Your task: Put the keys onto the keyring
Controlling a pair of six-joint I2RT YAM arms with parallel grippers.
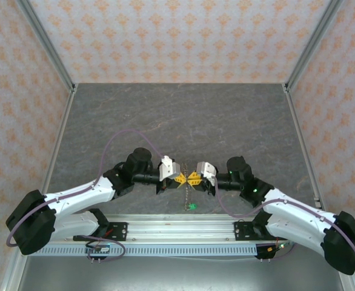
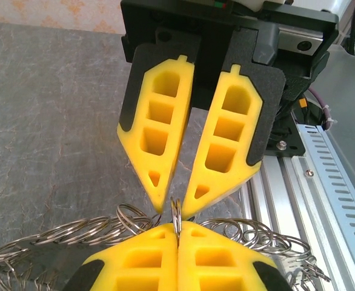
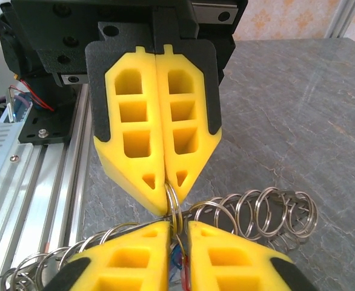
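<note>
top external view showed the grey table (image 1: 177, 121), with the left arm (image 1: 74, 197) and right arm (image 1: 292, 212) reaching in to meet nose to nose above its near edge. between them was the keyring (image 1: 186, 193), a chain of linked wire rings trailing toward the near side, with its green tag (image 1: 191, 207) at the end. whether the chain lay on the table or hung clear, i could not tell. the left gripper (image 1: 177, 178) was pressed together on one upright ring (image 2: 176, 215) of that chain. the right gripper (image 1: 194, 177) stood narrowly apart, its tips either side of the same ring and not clamped on it. a speck of red and blue (image 3: 179, 265) sat low between the right fingers; it may have been the keys' tags, but that was unclear. by my reading the keyring was caught and steadied. no key could be confirmed as threaded, so both keys looked left to do.
</note>
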